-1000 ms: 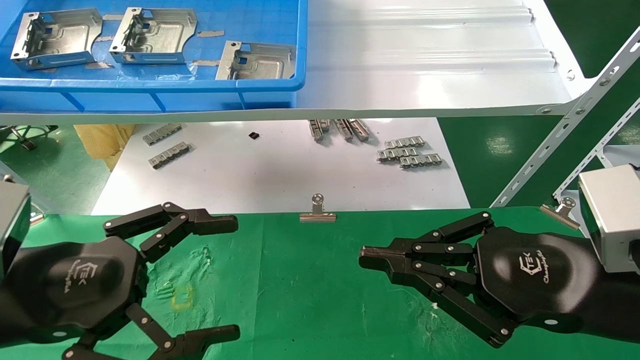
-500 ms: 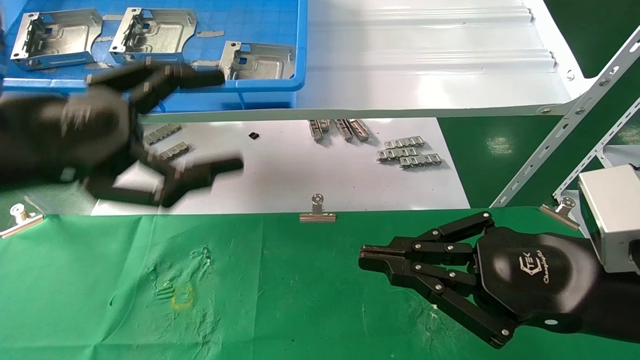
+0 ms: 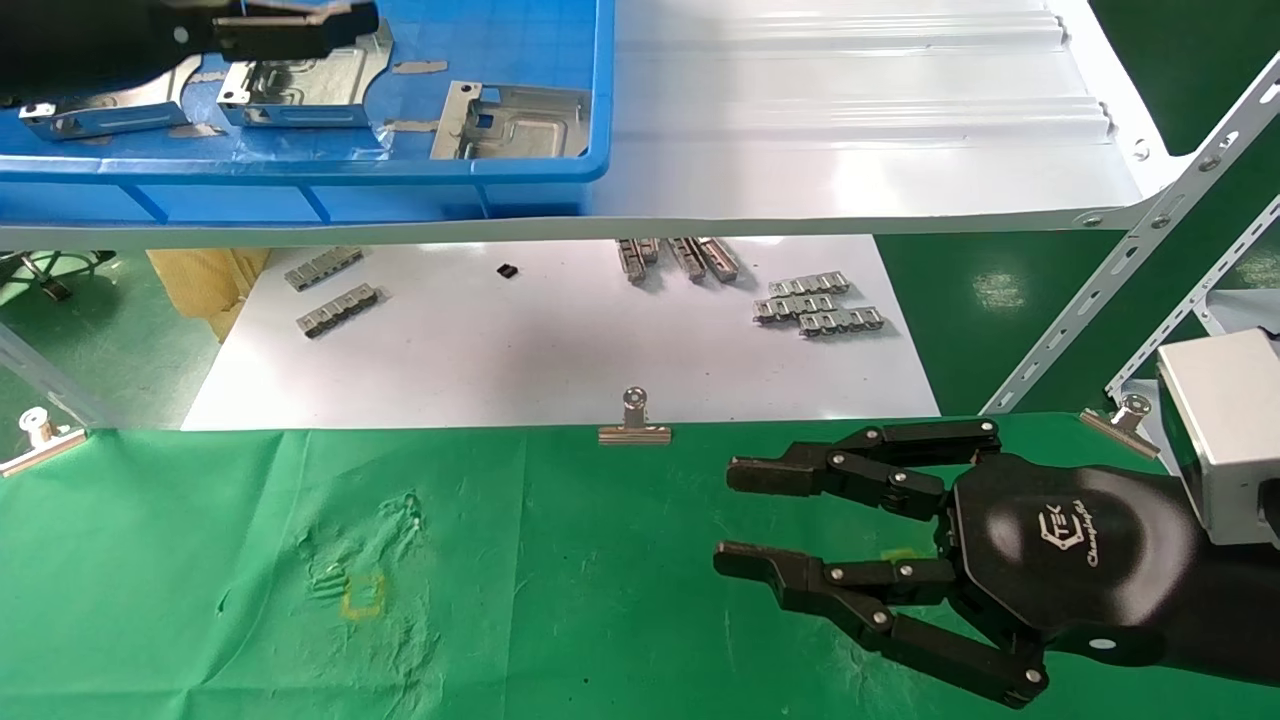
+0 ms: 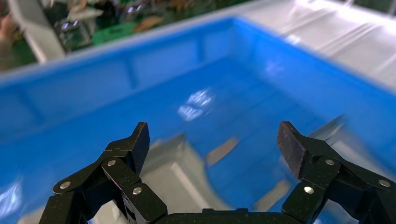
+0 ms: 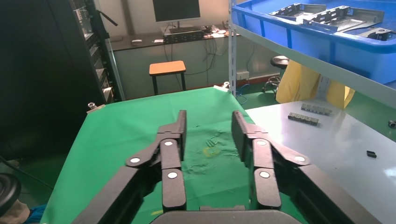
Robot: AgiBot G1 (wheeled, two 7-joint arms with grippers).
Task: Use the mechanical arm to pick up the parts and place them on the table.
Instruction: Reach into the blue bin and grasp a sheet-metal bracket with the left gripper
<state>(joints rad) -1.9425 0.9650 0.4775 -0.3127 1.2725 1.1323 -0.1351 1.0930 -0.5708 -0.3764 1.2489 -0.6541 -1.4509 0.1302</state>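
Left arm over the blue bin, right arm well above the green table.

I have the left gripper (image 4: 215, 147) above the blue bin (image 3: 300, 175) on the white shelf (image 3: 850, 130), fingers spread wide, holding nothing; three parts lie in the bin, one (image 3: 100, 105) partly under the arm, one (image 3: 300, 85) beside it, a third (image 3: 515, 125) nearer the bin's right wall. Right gripper (image 3: 735, 520) sits well above the table (image 3: 550, 600), fingers parted, empty. A binder clip (image 3: 635, 425) grips the cloth edge.
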